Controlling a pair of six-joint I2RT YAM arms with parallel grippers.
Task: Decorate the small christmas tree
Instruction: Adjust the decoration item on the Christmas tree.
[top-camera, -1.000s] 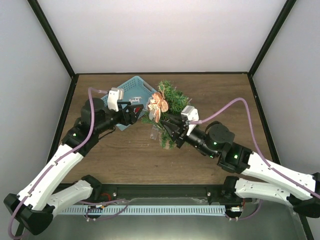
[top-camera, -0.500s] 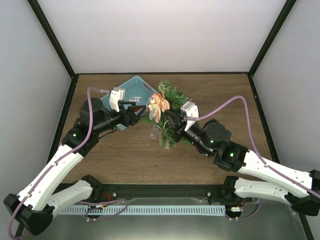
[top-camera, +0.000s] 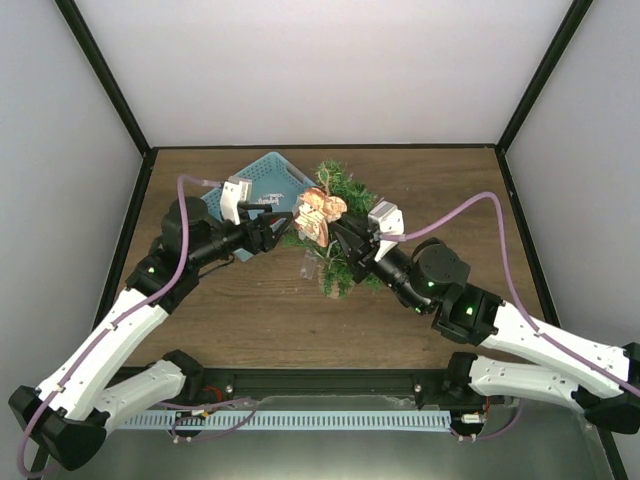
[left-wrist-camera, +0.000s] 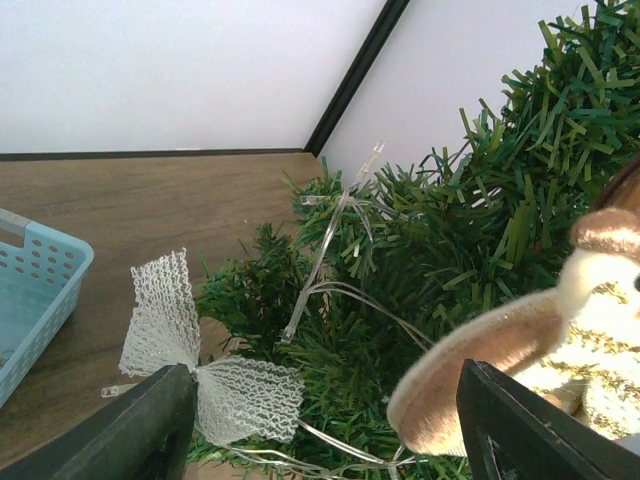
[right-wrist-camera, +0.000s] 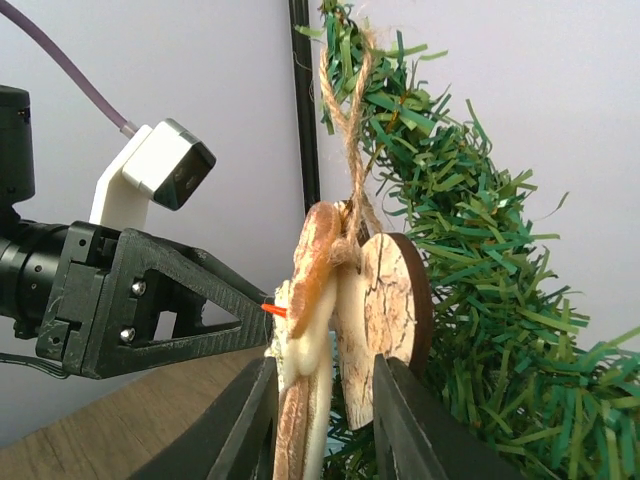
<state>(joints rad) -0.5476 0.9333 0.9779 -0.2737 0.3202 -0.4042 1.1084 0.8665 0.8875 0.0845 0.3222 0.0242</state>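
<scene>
The small christmas tree (top-camera: 345, 190) stands mid-table, filling the right of the left wrist view (left-wrist-camera: 450, 250) and of the right wrist view (right-wrist-camera: 480, 300). A felt snowman (right-wrist-camera: 310, 300) and a wood slice (right-wrist-camera: 392, 300) hang from one branch on jute twine (right-wrist-camera: 345, 110); in the top view they show as one ornament cluster (top-camera: 318, 213). My right gripper (right-wrist-camera: 322, 400) (top-camera: 342, 238) is open, its fingers flanking the two hanging ornaments. Just left of the tree, my left gripper (left-wrist-camera: 325, 410) (top-camera: 275, 233) is open and empty. A white mesh bow (left-wrist-camera: 200, 370) and a clear light string (left-wrist-camera: 330, 240) lie on the branches.
A light-blue plastic basket (top-camera: 262, 178) (left-wrist-camera: 30, 290) sits behind my left gripper, next to the tree. Black frame posts (top-camera: 105, 80) and white walls close in the wooden table (top-camera: 450, 190).
My right gripper has shifted slightly beside the hanging ornaments and now brackets them. The ornaments shifted slightly right. My left gripper stayed by the tree's left side.
</scene>
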